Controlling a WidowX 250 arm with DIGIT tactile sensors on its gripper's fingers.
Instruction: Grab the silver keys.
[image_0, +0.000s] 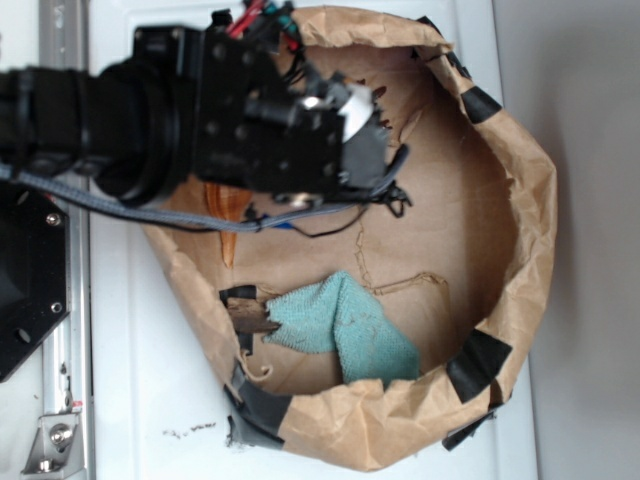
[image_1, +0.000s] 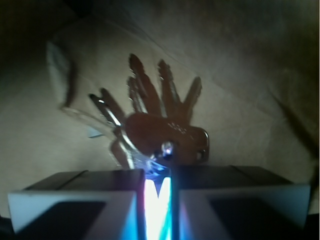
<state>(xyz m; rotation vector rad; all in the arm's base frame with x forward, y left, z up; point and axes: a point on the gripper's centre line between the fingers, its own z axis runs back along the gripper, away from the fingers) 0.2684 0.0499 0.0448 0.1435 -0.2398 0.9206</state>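
My tool pinches the keys over the paper-walled bin.
Exterior view: my black arm reaches over the crumpled brown paper bin (image_0: 520, 200) on the white surface (image_0: 150, 400); a teal folded cloth (image_0: 345, 325) lies inside. Wrist view: my tool (image_1: 157, 187) is nearly closed on the fanned bunch of dull silver-brown metal keys (image_1: 160, 120), blades pointing away above the brown paper floor.

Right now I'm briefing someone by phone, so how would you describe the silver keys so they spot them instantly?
Look inside the crumpled brown paper basin patched with black tape. On its floor, directly ahead of the tool, lie the silver keys. They are a fan of dull metal blades joined at one end, unlike the teal cloth.
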